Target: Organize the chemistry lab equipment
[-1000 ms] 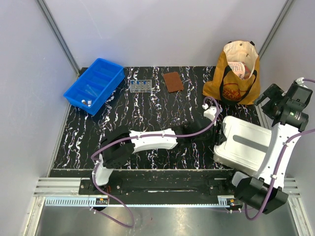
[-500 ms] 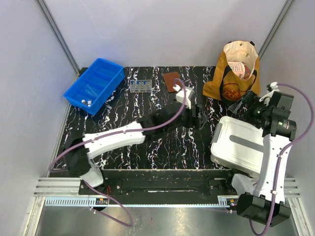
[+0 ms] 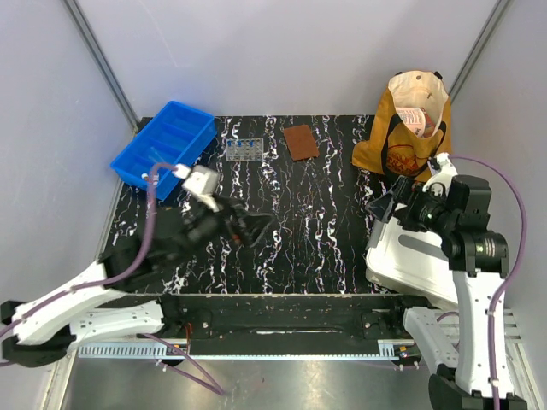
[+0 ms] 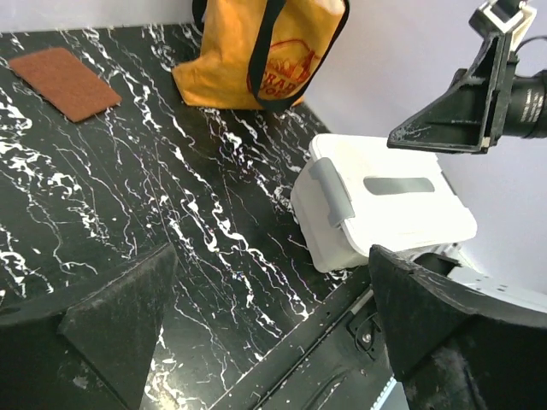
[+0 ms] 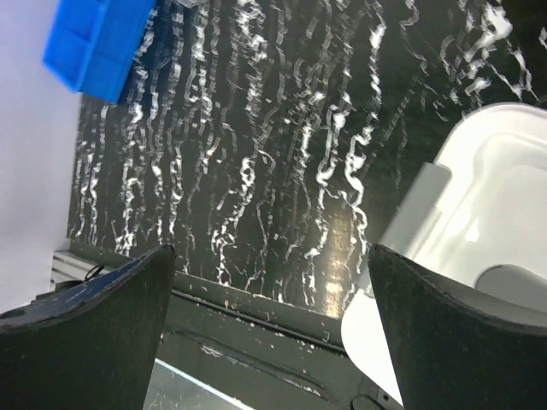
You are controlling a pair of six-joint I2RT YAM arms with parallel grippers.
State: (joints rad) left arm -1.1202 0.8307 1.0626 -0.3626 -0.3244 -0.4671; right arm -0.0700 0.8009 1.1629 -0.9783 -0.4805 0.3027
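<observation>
You have two grippers over the table (image 3: 325,213), and both are empty. The left gripper (image 3: 259,231) hovers over the left-centre of the marbled top with its fingers (image 4: 120,329) spread wide and nothing between them. The right gripper (image 3: 386,209) hangs at the far-left edge of the white lidded box (image 3: 419,256). Its fingers (image 5: 94,333) are just as far apart and hold nothing.

The lab equipment all sits at the far left of the table:
- One blue bin (image 3: 162,147) lies at the far-left corner, set at an angle.
- Two white-capped vials (image 3: 149,178) stand together in the bin's near end.
- One small clear tube rack (image 3: 243,150) stands just right of the bin, apart from it.
- Blue-capped tubes (image 3: 242,142) stand upright in the rack. You can count about four caps, though they are too small to be sure of.

Both grippers are well apart from the bin and the rack.

Elsewhere on the table you have:
- One flat brown pad (image 3: 301,142) lies right of the rack.
- One tan tote bag (image 3: 410,126) stands upright at the far-right corner with printed packaging showing in its open mouth.
- The white box sits at the near right with its lid on and one grey latch (image 4: 332,192) on the side facing the middle of the table.
</observation>
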